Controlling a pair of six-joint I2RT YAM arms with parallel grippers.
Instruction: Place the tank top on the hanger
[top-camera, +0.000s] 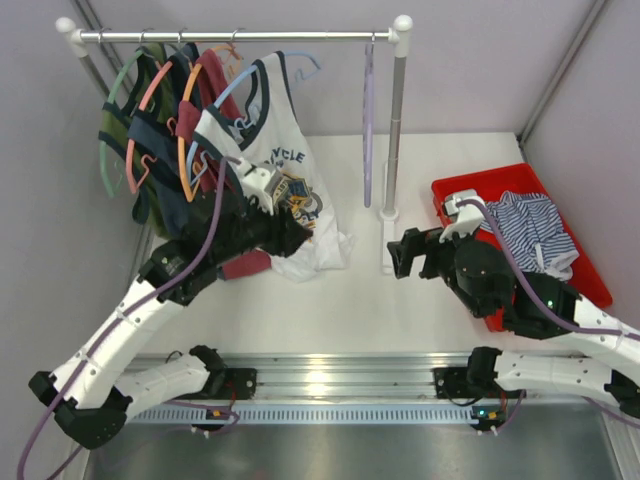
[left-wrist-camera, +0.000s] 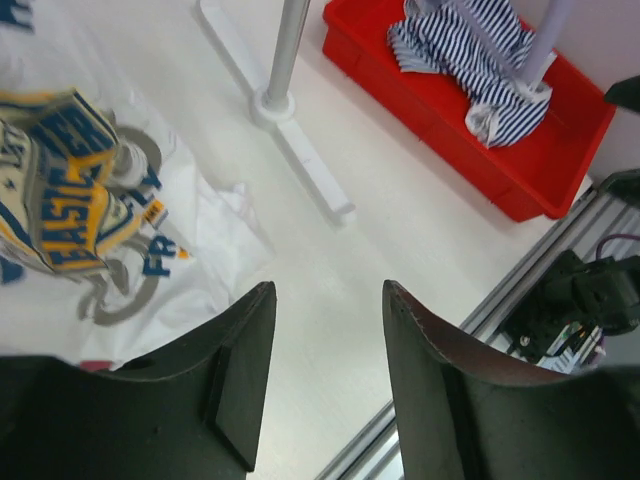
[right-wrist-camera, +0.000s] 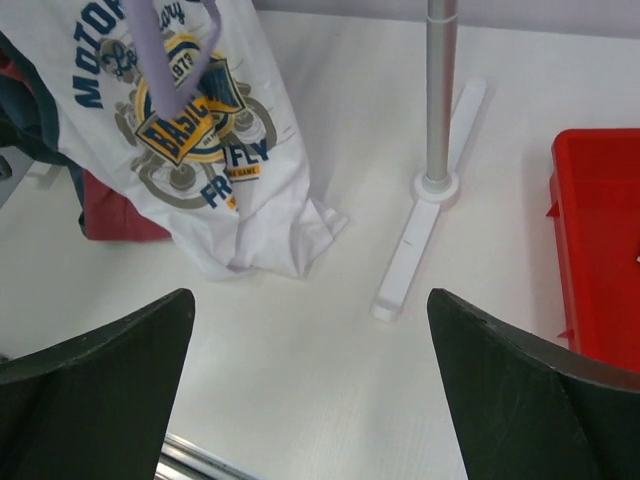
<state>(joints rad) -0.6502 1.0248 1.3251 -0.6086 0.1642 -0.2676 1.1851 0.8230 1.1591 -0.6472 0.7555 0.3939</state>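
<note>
Tank top (top-camera: 262, 130) hangs on the hanger (top-camera: 308, 60) from the rail (top-camera: 240, 36) in the top view, hem on the table (top-camera: 350, 300); left wrist view shows the left gripper (left-wrist-camera: 327, 300) half-parted, empty; right wrist view shows the right gripper (right-wrist-camera: 310, 300) spread wide, empty.

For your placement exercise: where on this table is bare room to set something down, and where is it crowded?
Free: the white tabletop between the tank top, the rack foot and the near rail; also a strip between that foot and the red bin. Crowded: the left end of the rack, packed with hung clothes.
</note>
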